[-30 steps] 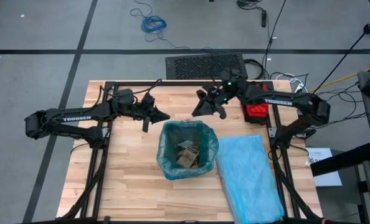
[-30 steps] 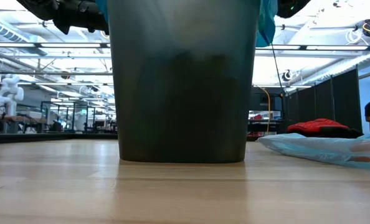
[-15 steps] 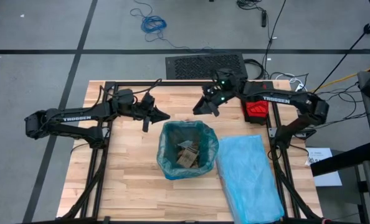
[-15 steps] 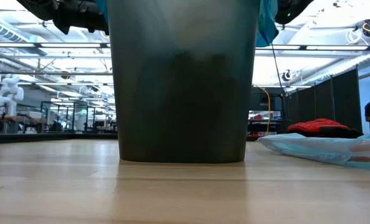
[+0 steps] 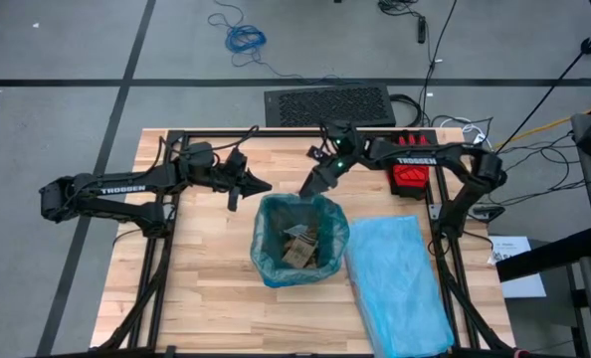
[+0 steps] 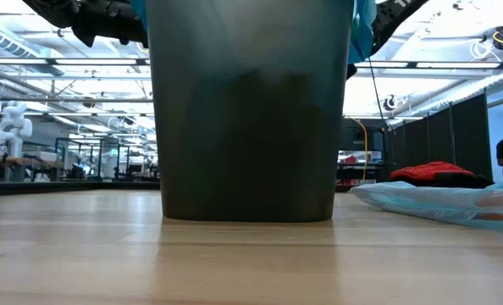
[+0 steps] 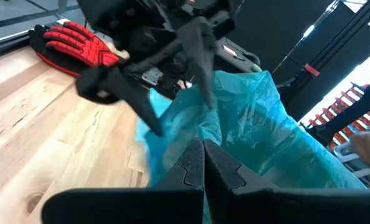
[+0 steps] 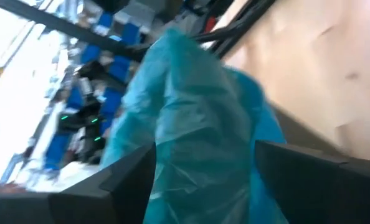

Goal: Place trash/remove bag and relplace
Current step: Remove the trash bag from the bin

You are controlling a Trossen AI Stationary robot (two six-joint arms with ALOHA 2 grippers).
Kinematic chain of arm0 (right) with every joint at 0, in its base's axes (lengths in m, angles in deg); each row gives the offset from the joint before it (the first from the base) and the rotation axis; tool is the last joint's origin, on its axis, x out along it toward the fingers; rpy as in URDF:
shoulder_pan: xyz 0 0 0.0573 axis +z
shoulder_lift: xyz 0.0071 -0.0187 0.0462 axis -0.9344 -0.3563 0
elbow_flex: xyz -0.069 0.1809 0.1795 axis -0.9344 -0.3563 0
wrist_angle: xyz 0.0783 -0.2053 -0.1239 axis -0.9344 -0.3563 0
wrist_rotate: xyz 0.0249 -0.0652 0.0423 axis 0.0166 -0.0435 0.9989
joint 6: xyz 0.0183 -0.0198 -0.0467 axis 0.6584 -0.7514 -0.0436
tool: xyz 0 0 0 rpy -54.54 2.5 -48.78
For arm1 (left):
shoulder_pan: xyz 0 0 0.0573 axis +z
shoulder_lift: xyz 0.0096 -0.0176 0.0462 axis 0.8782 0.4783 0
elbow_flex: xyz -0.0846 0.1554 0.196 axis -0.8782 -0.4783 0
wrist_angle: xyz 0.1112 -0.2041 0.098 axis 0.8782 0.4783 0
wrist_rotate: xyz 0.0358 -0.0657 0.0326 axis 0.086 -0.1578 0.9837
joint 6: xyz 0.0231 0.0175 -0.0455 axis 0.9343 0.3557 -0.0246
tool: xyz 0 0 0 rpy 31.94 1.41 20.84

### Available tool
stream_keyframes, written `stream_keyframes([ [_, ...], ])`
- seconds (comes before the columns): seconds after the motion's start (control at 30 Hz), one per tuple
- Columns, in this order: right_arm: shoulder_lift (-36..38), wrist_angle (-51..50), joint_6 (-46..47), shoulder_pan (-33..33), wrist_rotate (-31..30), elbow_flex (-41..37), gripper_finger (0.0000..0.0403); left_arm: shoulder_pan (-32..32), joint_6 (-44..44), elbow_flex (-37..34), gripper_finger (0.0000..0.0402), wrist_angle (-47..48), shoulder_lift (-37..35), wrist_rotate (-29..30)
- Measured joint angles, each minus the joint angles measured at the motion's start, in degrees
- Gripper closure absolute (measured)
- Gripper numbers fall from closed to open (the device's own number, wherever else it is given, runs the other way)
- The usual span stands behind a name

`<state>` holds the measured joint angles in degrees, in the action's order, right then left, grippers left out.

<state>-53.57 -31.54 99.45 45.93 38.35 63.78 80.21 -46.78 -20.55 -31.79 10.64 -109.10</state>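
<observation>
With trash (image 5: 297, 247) binned, the right gripper (image 5: 318, 179), jaws open, has the bag (image 5: 272, 267) rim between its fingers; left gripper (image 5: 253, 186) waits shut, and pinching that rim likely comes next.

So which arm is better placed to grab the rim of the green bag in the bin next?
Likely the right. The right gripper is open at the back rim of the bag, with the plastic between its fingers. The left gripper is shut and off to the side.

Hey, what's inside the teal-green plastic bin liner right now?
Inside the teal-green plastic bin liner, the high view shows crumpled brown paper wads and a tan card. Whatever lies beneath them is covered.
</observation>
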Motion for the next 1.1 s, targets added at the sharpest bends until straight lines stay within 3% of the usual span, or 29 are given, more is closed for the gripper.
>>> stream_keyframes([
  [0.13,-0.07,1.18,2.05,2.46,-0.15,0.00,0.0162,0.00,0.04,0.02,0.0401,0.06,0.00,0.00],
  [0.23,-0.07,1.15,1.83,3.87,-1.76,0.00,0.0199,0.00,0.45,0.02,0.0401,0.04,0.00,0.00],
  [0.5,0.18,3.97,-4.01,4.58,-6.08,0.09,0.0385,0.00,0.46,0.02,0.0401,0.02,0.00,0.04],
  [0.97,3.56,0.20,-17.32,4.29,-9.94,9.68,0.0403,0.00,2.05,0.02,0.0401,-0.63,0.02,2.49],
  [1.1,3.56,-9.26,-23.88,5.34,-10.79,13.60,0.0403,0.00,2.03,0.02,0.0401,-0.70,-0.47,2.58],
])
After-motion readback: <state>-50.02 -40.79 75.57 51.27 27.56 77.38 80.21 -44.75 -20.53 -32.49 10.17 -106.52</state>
